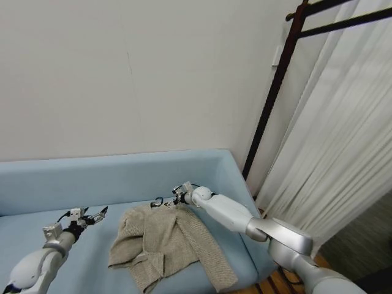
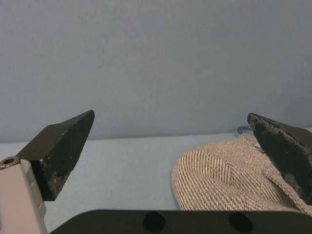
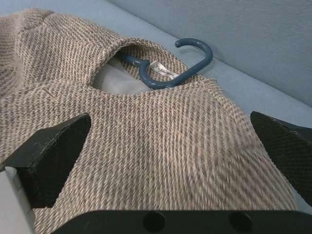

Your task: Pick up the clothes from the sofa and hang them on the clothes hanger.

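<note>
We see sweater (image 1: 165,245) spread flat on sofa (image 1: 122,174), blue hook (image 3: 192,58) poking from its collar. Our right gripper (image 3: 170,119) hovers at sweater's collar, jaws spread wide, knit just ahead, nothing pinched. Our left gripper (image 2: 170,114) sits beside sweater's shoulder edge, jaws wide apart, empty. Rack (image 1: 275,86) stands well apart from sweater.
</note>
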